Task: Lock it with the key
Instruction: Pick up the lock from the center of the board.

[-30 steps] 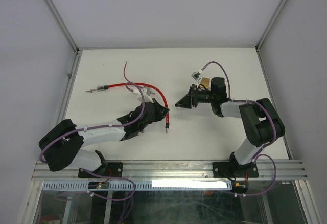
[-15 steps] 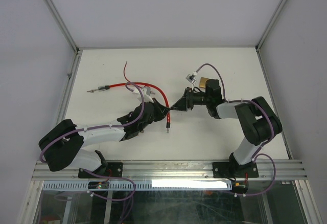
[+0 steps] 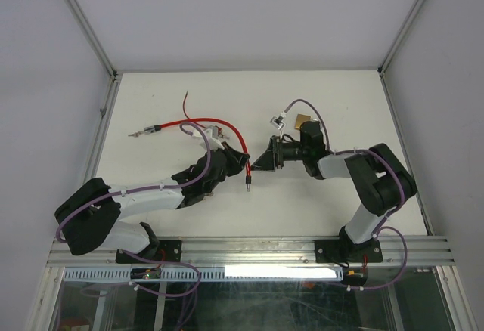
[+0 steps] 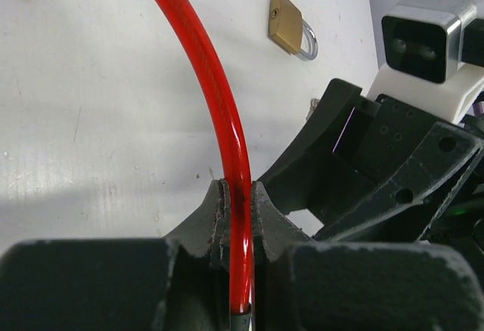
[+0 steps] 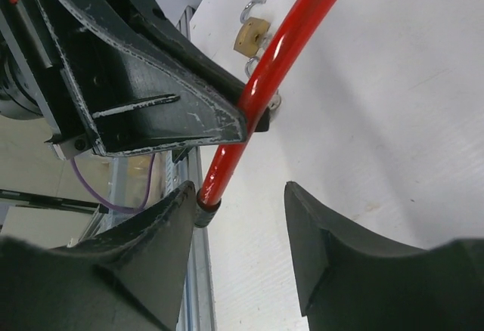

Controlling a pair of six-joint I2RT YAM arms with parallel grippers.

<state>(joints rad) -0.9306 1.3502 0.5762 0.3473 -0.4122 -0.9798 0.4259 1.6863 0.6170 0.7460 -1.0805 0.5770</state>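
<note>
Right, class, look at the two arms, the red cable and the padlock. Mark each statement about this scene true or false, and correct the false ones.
1. The left gripper is shut on the red cable. True.
2. The brass padlock lies on the table. True.
3. The right gripper is shut on the padlock. False: the right gripper is open and holds nothing.
4. The padlock is threaded onto the red cable. False: it lies apart from the cable.

Small silver-shackled brass padlock (image 4: 286,23), flat on white table (image 4: 91,119)
</note>
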